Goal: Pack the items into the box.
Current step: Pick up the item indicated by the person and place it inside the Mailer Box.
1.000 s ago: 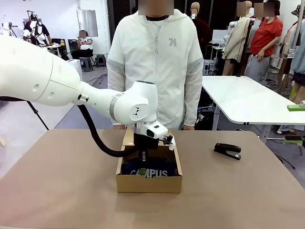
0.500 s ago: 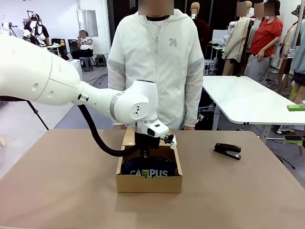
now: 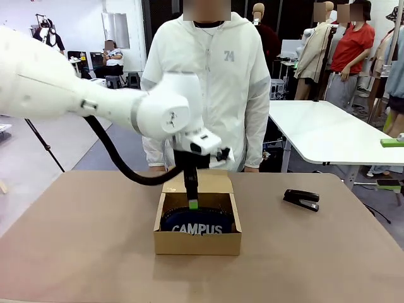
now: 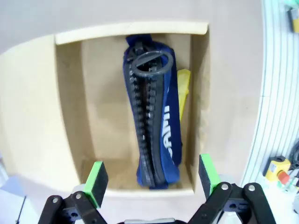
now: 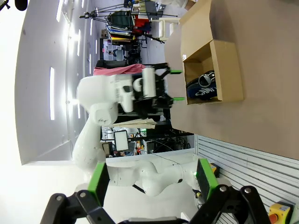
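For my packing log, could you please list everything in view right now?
box: one, brown cardboard, lid open, mid-table
pencil case: one, navy, inside the box
yellow object: one, in the box beside the pencil case
stapler: one, black, on the table right of the box
table: one, brown
person: one, white jacket, far side
left gripper: one, black, green pads, open, above the box
right gripper: one, black, green pads, open, away from the box
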`<state>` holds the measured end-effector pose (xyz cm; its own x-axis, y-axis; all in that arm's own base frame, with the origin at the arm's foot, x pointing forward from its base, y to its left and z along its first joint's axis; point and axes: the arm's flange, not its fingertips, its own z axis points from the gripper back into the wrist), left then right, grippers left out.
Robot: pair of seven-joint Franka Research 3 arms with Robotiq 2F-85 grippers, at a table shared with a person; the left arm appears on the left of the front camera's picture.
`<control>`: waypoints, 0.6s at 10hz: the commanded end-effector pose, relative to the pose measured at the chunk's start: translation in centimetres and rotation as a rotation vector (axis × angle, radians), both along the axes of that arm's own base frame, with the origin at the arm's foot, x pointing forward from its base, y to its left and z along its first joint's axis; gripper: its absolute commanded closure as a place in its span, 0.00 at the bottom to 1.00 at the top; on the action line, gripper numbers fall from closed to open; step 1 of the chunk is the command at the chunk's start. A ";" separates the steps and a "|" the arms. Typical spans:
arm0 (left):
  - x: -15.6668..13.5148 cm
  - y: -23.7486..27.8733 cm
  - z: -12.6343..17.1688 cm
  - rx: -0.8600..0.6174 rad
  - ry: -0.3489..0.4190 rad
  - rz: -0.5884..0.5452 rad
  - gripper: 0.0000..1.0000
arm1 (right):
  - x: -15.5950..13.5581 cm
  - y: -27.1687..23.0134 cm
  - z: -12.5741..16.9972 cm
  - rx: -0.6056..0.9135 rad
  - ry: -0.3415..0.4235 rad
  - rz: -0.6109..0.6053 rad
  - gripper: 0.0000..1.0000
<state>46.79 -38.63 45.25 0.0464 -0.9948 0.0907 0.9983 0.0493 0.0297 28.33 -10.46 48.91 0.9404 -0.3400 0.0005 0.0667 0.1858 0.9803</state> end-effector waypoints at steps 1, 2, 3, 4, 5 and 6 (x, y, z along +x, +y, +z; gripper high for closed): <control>-3.6 5.0 3.9 -0.102 -0.014 0.057 0.00 | -0.3 -0.1 0.2 -0.005 0.003 0.007 0.00; -4.5 8.1 5.9 -0.163 0.018 0.178 0.00 | -0.3 -0.1 0.2 -0.005 0.003 0.007 0.00; -5.7 12.1 7.5 -0.221 0.103 0.331 0.00 | -0.3 -0.1 0.2 -0.005 0.003 0.007 0.00; -7.6 18.3 9.3 -0.385 0.099 0.490 0.00 | -0.3 -0.1 0.2 -0.005 0.003 0.007 0.00; -10.0 23.7 10.5 -0.570 0.163 0.525 0.00 | -0.3 -0.1 0.2 -0.005 0.003 0.007 0.00; -11.5 29.0 11.4 -0.911 0.218 0.729 0.00 | -0.3 -0.1 0.2 -0.005 0.003 0.007 0.00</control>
<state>37.58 -14.43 57.17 0.5681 -0.6496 0.5052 0.8228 0.4590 -0.3352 28.32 -10.48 48.91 0.9403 -0.3405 0.0004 0.0669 0.1858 0.9803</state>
